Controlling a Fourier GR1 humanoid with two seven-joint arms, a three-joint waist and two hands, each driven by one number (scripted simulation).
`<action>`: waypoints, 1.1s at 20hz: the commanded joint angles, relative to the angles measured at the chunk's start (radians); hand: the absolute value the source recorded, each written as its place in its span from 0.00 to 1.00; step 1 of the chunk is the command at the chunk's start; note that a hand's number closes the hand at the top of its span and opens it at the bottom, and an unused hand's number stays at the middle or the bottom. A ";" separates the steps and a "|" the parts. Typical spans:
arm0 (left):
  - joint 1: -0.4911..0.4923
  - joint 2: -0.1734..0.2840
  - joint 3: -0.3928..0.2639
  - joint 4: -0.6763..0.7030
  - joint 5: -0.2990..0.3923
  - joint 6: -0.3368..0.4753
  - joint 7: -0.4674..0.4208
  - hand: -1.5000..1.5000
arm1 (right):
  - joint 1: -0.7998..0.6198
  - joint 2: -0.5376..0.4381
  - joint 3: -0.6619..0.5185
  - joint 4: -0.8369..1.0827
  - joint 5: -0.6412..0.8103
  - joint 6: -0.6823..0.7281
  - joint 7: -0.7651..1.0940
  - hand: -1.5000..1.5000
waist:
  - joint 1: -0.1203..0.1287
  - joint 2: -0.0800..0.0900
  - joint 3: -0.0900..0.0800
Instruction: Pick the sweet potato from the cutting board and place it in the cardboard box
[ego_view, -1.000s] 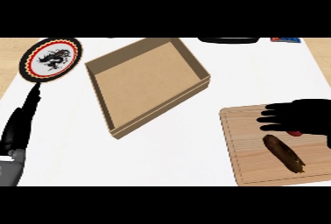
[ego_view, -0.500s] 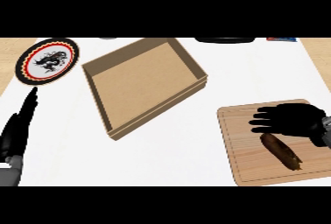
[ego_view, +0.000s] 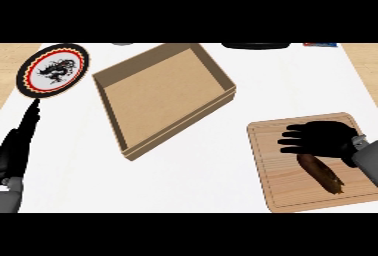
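Note:
A dark brown sweet potato (ego_view: 322, 172) lies slantwise on the wooden cutting board (ego_view: 277, 185) at the lower right. My right hand (ego_view: 319, 140) hovers over the board, fingers spread and pointing left, covering the potato's upper end; it holds nothing. The open cardboard box (ego_view: 159, 95) sits at the centre, turned at an angle and empty. My left hand (ego_view: 18, 145) rests at the left edge with straight fingers pointing up.
A round plate (ego_view: 53, 70) with a red rim and a black dragon figure lies at the upper left, just above my left hand. Dark objects (ego_view: 255, 46) show at the counter's far edge.
My right hand has come down and slightly left over the board, now reaching the sweet potato's upper end. The box, plate and left hand keep their places on the counter.

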 joint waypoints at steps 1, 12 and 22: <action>-0.004 -0.018 0.011 -0.016 -0.017 -0.016 0.024 0.50 | 0.069 -0.016 -0.055 -0.033 0.026 -0.015 -0.054 0.00 | -0.005 -0.001 0.000; -0.012 -0.028 0.059 -0.013 -0.049 -0.052 0.008 0.50 | 0.181 -0.025 -0.105 -0.180 0.072 0.048 -0.133 0.00 | -0.004 -0.001 0.000; 0.023 -0.062 0.091 -0.031 -0.054 -0.078 -0.015 0.50 | 0.202 0.058 -0.142 -0.146 0.251 0.047 0.010 0.00 | 0.001 0.000 0.000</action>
